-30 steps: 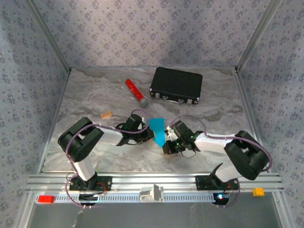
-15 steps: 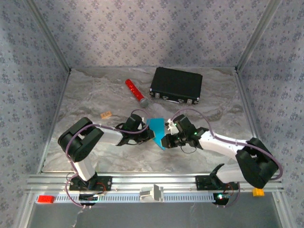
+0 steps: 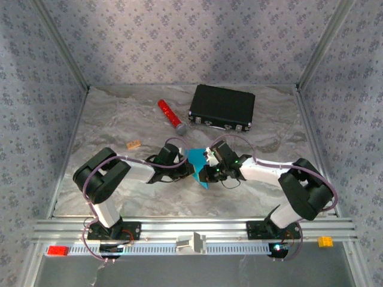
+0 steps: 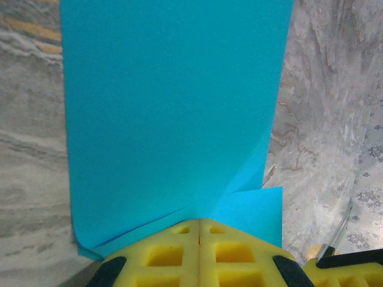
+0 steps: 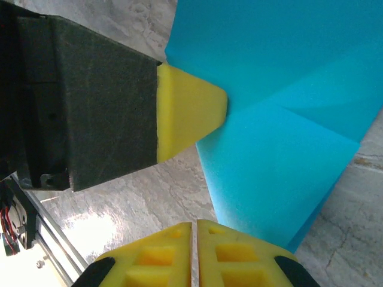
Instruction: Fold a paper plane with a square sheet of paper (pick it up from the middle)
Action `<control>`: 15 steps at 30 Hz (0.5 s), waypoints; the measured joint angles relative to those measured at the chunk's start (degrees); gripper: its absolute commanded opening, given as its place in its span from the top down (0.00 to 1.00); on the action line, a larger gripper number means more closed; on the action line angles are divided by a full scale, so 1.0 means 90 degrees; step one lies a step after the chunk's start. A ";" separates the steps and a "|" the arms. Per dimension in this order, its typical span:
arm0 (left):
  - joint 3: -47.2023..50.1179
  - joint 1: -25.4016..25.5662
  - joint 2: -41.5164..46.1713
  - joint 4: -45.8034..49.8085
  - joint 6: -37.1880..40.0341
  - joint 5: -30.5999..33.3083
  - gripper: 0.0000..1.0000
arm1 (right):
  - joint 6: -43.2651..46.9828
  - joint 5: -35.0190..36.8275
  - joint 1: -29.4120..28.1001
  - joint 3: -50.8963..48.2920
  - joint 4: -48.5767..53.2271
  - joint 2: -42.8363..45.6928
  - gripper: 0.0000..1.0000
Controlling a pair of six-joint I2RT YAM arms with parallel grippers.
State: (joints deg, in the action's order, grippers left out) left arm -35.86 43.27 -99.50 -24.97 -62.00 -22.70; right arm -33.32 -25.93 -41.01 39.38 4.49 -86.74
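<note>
My left gripper (image 4: pixel 199 222) is pressed fully closed on the near edge of the square sheet of paper (image 4: pixel 173 107), where a small flap lies folded over just beside my fingertips. In the top view the sheet sits at the middle of the tabletop (image 3: pixel 119 125), between my two grippers and below the black case (image 3: pixel 222 107). My right gripper (image 5: pixel 194 224) has its jaws slightly open, with its tips at the sheet's lower edge. No paper is caught there. To fold this well, I judge the left pinch should anchor the crease while the right presses along it, edges matched, without tugging the thin paper.
</note>
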 measured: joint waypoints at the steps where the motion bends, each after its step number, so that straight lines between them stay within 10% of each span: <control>1: 0.0000 0.0000 0.0000 0.0005 -0.0002 0.0000 0.95 | -0.0017 0.0000 0.0000 0.0007 -0.0010 -0.0024 0.89; 15: -0.0022 0.0000 0.0000 0.0053 0.0002 -0.0002 0.95 | -0.0085 -0.0163 0.0177 0.0236 -0.0117 -0.0151 0.92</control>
State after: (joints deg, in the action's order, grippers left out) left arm -36.05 43.27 -99.50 -24.49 -61.98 -22.72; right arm -34.09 -27.40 -39.42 41.50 3.44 -88.09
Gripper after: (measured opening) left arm 0.049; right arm 0.078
